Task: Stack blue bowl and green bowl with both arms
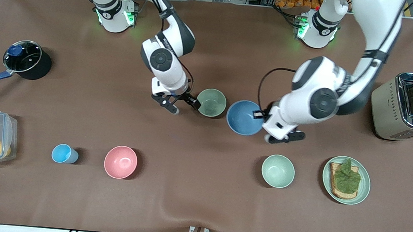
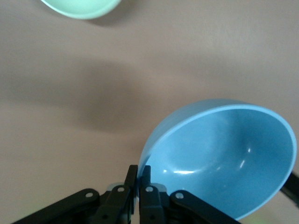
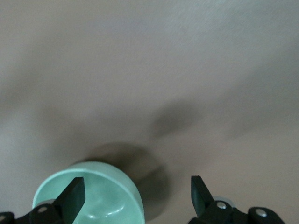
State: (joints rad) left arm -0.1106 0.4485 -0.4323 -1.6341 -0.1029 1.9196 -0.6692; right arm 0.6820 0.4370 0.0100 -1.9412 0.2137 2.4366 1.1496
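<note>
Blue bowl (image 1: 244, 117) tilted, lifted over mid-table, left gripper (image 2: 139, 186) jaws clamped on its rim. Thin rim pinch, so bowl could pivot; looks light, rigid, smooth glossy plastic, likely slippery at lip.

Green bowl (image 1: 211, 102) sits on table (image 1: 192, 189) just beside blue bowl, toward right arm's end. Right gripper (image 1: 179, 104) at its edge, jaws spread, one finger (image 3: 72, 198) over bowl, nothing held.

Best hold, my guess: rim wall, one pad inside, one outside. Steady green bowl while blue goes in.
</note>
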